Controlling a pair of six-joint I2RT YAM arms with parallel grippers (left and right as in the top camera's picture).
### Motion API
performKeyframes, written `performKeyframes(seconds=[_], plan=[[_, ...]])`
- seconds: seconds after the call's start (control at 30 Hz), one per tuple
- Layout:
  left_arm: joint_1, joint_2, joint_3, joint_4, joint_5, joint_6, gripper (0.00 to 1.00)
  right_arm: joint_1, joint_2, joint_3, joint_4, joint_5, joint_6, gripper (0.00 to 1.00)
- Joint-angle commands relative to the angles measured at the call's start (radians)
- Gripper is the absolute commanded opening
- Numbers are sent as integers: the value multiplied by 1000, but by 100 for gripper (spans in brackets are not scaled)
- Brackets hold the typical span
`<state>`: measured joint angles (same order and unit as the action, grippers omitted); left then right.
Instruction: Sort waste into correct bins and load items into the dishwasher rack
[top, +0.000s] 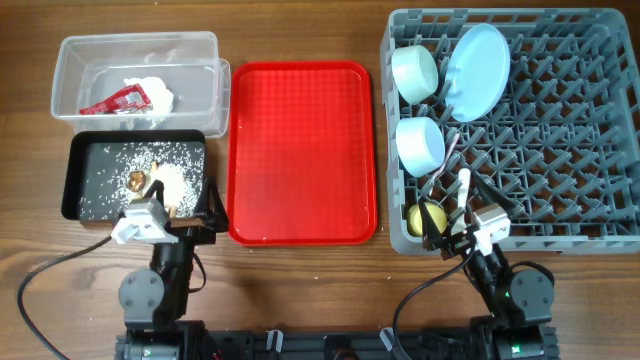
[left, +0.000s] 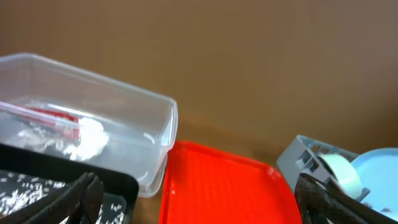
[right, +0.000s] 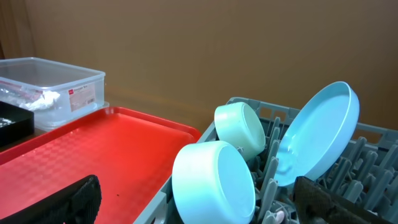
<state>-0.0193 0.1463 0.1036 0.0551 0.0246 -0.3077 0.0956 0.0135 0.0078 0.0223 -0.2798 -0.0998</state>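
The grey dishwasher rack (top: 560, 130) at the right holds the light blue plate (top: 477, 70), the pale green bowl (top: 415, 72), the light blue bowl (top: 420, 144), the yellow cup (top: 425, 216) and white cutlery (top: 463, 190). The clear tub (top: 140, 85) holds the red sauce packet (top: 115, 100) and crumpled white paper (top: 155, 92). The black tray (top: 90, 178) holds rice scraps (top: 165, 180). My left gripper (top: 205, 205) is open and empty by the black tray's right edge. My right gripper (top: 445, 228) is open and empty at the rack's front left corner.
The flat red serving tray (top: 300, 150) lies between the bins and the rack; it also shows in the left wrist view (left: 217, 186) and the right wrist view (right: 81, 155). Both arm bases sit at the table's front edge.
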Motion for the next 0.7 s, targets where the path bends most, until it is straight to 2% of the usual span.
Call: performKeyframes(seconds=[0.0,0.3,0.5,0.67], plan=[[5,-59,-44,32,-11,13,100,4,-9,-3,2,10,-5,99],[6,-144,-98,21,-26,16,100,4,-9,-3,2,9,-5,100],[5,-144,-98,-132,-25,12,100,4,-9,-3,2,9,-5,100],[6,-144,-98,-130,-18,13,100,4,-9,-3,2,9,-5,100]])
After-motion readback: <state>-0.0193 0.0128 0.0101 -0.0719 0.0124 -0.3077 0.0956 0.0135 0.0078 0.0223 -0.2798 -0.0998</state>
